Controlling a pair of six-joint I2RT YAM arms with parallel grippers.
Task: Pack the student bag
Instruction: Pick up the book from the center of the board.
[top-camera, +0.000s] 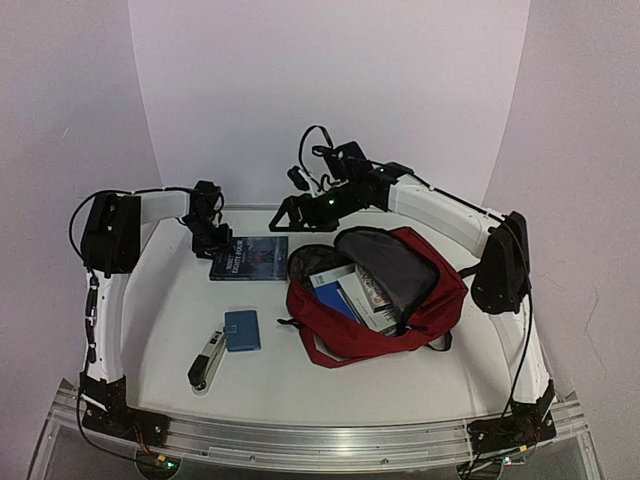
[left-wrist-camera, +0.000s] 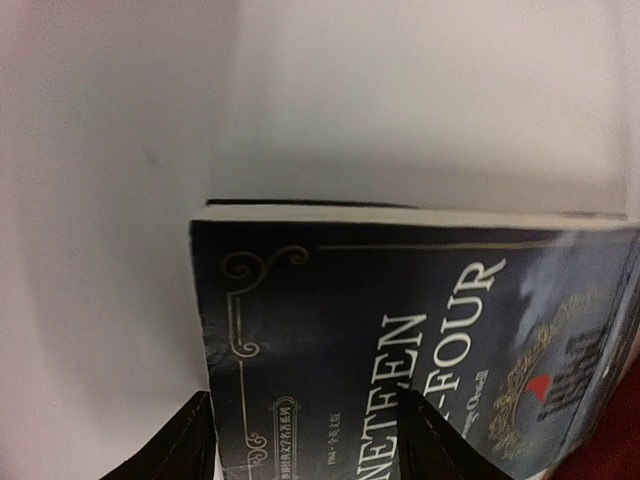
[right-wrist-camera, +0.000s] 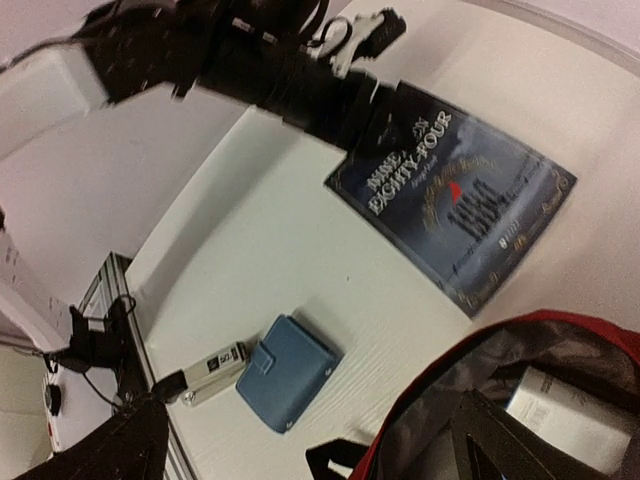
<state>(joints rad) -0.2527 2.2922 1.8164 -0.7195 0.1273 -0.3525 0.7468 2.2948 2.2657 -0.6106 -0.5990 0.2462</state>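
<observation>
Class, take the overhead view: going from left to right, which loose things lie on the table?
stapler → blue case → bag

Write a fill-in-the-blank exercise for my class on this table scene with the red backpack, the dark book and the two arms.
1. Inside the unzipped student bag lie several ____.
2. The left gripper is at the dark book titled Nineteen Eighty-____.
3. The small wallet-like case on the table is ____ in colour.
4. The right gripper hangs above the table with its jaws ____.

Missing words: books; Four; blue; open.
</observation>
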